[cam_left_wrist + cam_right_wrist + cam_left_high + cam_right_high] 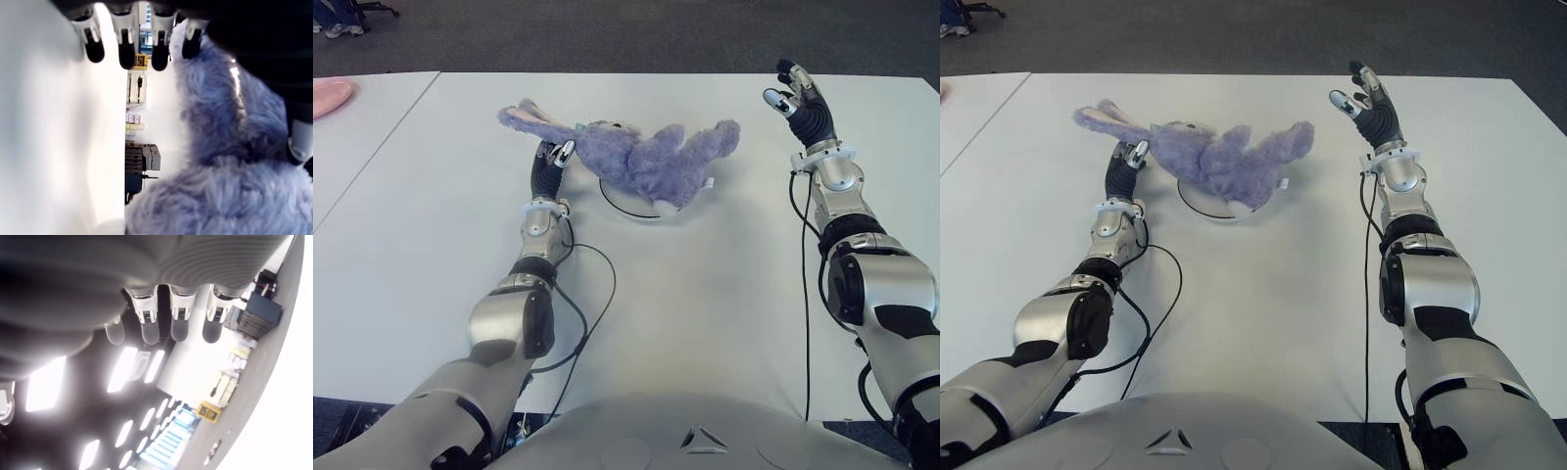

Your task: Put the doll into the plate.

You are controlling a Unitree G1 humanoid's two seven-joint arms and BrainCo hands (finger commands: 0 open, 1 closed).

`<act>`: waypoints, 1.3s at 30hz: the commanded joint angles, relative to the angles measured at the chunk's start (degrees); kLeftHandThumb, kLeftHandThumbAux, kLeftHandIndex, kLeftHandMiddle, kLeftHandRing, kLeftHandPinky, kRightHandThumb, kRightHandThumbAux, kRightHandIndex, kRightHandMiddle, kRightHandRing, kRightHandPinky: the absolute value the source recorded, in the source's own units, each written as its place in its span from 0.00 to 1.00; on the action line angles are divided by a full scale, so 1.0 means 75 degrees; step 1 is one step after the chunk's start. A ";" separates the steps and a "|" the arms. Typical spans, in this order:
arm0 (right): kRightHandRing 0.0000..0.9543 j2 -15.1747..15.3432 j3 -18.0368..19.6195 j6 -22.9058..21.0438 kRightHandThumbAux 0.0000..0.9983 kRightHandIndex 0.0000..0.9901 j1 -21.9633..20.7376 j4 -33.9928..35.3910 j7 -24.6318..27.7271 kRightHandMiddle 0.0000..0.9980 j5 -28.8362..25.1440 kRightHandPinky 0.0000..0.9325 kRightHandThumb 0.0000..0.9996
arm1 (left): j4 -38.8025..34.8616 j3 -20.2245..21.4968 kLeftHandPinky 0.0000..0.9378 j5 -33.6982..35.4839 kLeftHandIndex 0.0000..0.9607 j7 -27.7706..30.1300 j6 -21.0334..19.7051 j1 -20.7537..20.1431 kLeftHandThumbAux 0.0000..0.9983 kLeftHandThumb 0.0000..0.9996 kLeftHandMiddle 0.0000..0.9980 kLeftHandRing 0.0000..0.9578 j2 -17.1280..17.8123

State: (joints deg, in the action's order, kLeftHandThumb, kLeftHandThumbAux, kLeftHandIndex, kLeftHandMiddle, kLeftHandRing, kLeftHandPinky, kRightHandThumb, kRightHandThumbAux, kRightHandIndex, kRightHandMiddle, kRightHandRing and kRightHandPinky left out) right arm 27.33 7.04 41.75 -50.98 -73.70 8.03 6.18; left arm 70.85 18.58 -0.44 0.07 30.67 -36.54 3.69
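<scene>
I see the doll (631,157), a purple plush rabbit, lying on its side across the plate (628,206), a low white dish on the white table (705,294). Its body covers most of the plate, so only the near rim shows as a thin arc beneath it. The long ears stretch away from the plate toward my left, and the legs reach out past the plate's far right edge.

My left robot hand (553,157) sits just beside the plate on its left, right up against the doll's head under the ears. In the left wrist view the four fingers (126,46) hang straight and spread, closing on nothing, with the purple fur right beside them. I read this robot hand as open and touching or nearly touching the plush; I cannot tell which.

My right robot hand (798,96) shows well to the right of the plate, apart from the doll, fingers extended and pointing away from me. The right wrist view shows its fingers (178,320) straight and empty.

A black cable (592,294) loops on the table on the near side of the plate, by my left forearm. A pink dish (328,96) shows far to the plate's left, on a neighbouring table.
</scene>
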 commanded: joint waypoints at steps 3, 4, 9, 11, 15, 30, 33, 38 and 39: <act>0.00 -0.0226 0.0829 -0.0773 0.46 0.00 -0.0284 -0.0101 0.0688 0.00 -0.1009 0.02 0.16 | 0.0961 -0.0011 0.09 0.0000 0.09 -0.0067 -0.1052 0.1299 0.48 0.00 0.12 0.10 -0.0580; 0.00 -0.0302 0.0915 -0.0903 0.49 0.00 -0.0274 -0.0139 0.0734 0.00 -0.1100 0.01 0.16 | 0.0961 -0.0007 0.09 0.0000 0.09 -0.0066 -0.1052 0.1298 0.47 0.00 0.12 0.10 -0.0583; 0.00 -0.0701 0.1365 -0.1597 0.58 0.00 -0.0048 -0.0275 0.0972 0.00 -0.1590 0.00 0.14 | 0.0969 -0.0080 0.08 -0.0108 0.09 -0.0158 -0.1131 0.1272 0.47 0.00 0.12 0.10 -0.0567; 0.00 -0.0882 0.1534 -0.1841 0.62 0.00 0.0093 -0.0309 0.1018 0.00 -0.1770 0.00 0.12 | 0.0968 -0.0087 0.08 -0.0123 0.09 -0.0147 -0.1143 0.1269 0.47 0.00 0.12 0.10 -0.0554; 0.00 -0.1231 0.1862 -0.2257 0.69 0.00 0.0363 -0.0369 0.0999 0.00 -0.2071 0.00 0.06 | 0.0964 -0.0090 0.08 -0.0125 0.09 -0.0058 -0.1120 0.1284 0.48 0.00 0.12 0.10 -0.0506; 0.00 -0.1907 0.2508 -0.2829 0.78 0.00 0.1088 -0.0455 0.0456 0.01 -0.2356 0.00 0.00 | 0.0957 0.0015 0.06 0.0017 0.08 0.0213 -0.1044 0.1379 0.49 0.00 0.12 0.10 -0.0415; 0.00 -0.1977 0.2536 -0.2827 0.78 0.00 0.1192 -0.0457 0.0361 0.02 -0.2316 0.00 0.00 | 0.0954 0.0051 0.06 0.0035 0.09 0.0221 -0.1038 0.1386 0.49 0.00 0.13 0.10 -0.0412; 0.00 -0.2058 0.2567 -0.2828 0.78 0.00 0.1322 -0.0468 0.0221 0.02 -0.2257 0.00 0.00 | 0.0946 0.0148 0.07 0.0106 0.11 0.0270 -0.0960 0.1395 0.49 0.00 0.13 0.11 -0.0431; 0.00 -0.2081 0.2559 -0.2806 0.78 0.01 0.1358 -0.0469 0.0184 0.03 -0.2234 0.00 0.00 | 0.0945 0.0179 0.07 0.0138 0.11 0.0293 -0.0942 0.1393 0.48 0.00 0.14 0.11 -0.0436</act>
State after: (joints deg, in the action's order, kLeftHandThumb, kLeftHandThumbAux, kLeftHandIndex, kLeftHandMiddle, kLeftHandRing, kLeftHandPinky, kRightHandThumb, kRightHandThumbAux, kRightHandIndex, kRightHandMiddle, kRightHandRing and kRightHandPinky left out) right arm 13.70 25.87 22.83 -44.62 -75.77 11.23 -10.47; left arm 70.86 19.29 -0.21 0.85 30.46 -36.66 3.54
